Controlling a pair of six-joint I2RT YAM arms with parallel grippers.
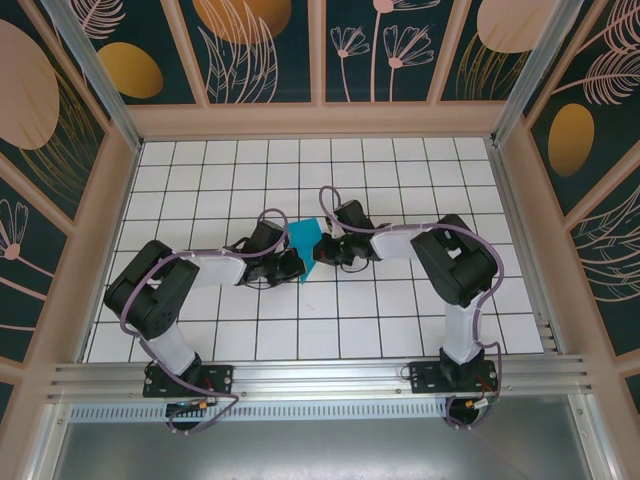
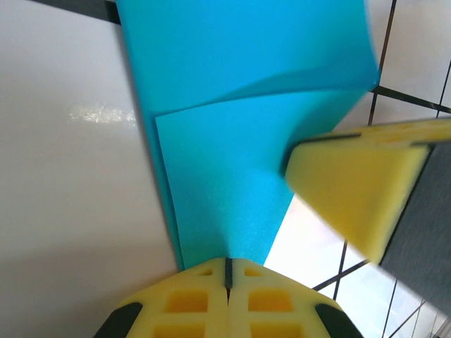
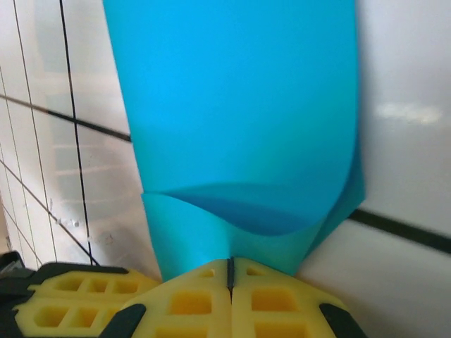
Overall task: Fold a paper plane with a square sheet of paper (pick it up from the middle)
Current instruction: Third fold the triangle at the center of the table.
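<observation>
Table (image 1: 400, 320): white tiles; both arms reach in from the near edge and meet mid-table.
Paper (image 1: 304, 240): teal sheet held mid-table between the two grippers, doubled over in a soft bend and not pressed flat. From above, its long axis runs near-to-far.
Left gripper (image 2: 227, 267): fingers together, clamped on one edge of the sheet, which lies to its right.
Right gripper (image 3: 230, 266): fingers together, clamped on the opposite edge, with the sheet to its left.
Nearer arm: neither, since both hold it. The crease likely depends on them moving together.

teal paper (image 1: 303, 245) partly hidden by arms (image 1: 215, 268) overhead, cropped at top in wrist views
</observation>
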